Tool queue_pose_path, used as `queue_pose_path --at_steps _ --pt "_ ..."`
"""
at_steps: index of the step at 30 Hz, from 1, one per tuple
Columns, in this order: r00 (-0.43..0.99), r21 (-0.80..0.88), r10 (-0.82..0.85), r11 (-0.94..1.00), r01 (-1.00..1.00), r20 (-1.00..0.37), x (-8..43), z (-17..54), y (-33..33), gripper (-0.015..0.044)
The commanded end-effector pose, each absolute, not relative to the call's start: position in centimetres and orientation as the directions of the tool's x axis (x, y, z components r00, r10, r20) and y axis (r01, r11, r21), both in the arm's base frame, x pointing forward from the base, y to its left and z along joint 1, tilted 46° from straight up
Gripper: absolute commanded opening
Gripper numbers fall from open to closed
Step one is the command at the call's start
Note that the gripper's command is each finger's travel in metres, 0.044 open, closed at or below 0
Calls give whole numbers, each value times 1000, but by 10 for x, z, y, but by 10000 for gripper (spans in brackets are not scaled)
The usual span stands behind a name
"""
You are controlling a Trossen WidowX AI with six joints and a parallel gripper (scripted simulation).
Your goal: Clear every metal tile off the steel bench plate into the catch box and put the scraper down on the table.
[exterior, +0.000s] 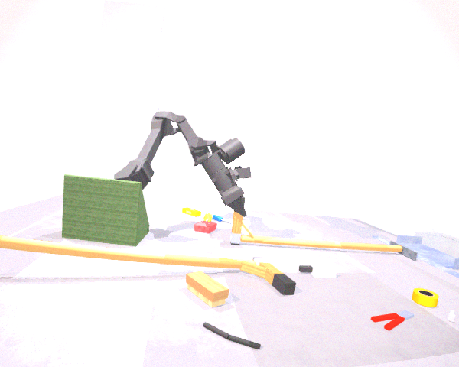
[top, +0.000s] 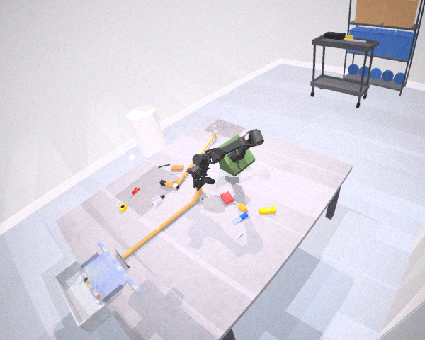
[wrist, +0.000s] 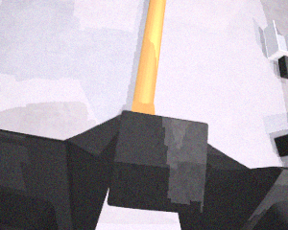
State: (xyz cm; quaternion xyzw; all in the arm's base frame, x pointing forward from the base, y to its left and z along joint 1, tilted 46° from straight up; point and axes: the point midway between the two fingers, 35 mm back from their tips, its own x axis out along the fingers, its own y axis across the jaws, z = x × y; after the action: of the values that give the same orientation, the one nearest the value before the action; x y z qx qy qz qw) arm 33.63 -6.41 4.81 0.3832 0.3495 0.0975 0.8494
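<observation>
My gripper [top: 197, 185] [exterior: 242, 213] [wrist: 147, 126] is shut on the upright grip of the long scraper. The scraper's orange pole [top: 157, 229] [exterior: 320, 244] [wrist: 149, 67] runs low over the table to its grey blade [top: 122, 258] [exterior: 402, 251], at the near end of the bluish steel plate [top: 105, 272]. I see no loose tile on the plate, though its surface is blurred. The pale catch box [top: 95, 317] is at the plate's far end. Several small dark, pale and orange pieces [top: 98, 297] show inside it, close to the plate's edge.
A second orange long tool [top: 206, 145] [exterior: 122, 254] lies beside the arm. The green wedge [top: 234, 166] [exterior: 101, 209] is by the arm's base. A red block [top: 227, 197] [exterior: 205, 226], yellow block [top: 267, 210], tape roll [top: 122, 207] [exterior: 424, 297] and red-handled pliers [top: 134, 191] lie around.
</observation>
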Motion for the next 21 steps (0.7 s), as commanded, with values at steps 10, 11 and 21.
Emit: queue_pose_path --at_steps 10,11,21 --pt "736 716 436 692 95 -519 334 50 -65 0" --pt "736 716 436 692 95 -519 334 50 -65 0" --pt "736 716 436 692 95 -519 334 46 -68 0"
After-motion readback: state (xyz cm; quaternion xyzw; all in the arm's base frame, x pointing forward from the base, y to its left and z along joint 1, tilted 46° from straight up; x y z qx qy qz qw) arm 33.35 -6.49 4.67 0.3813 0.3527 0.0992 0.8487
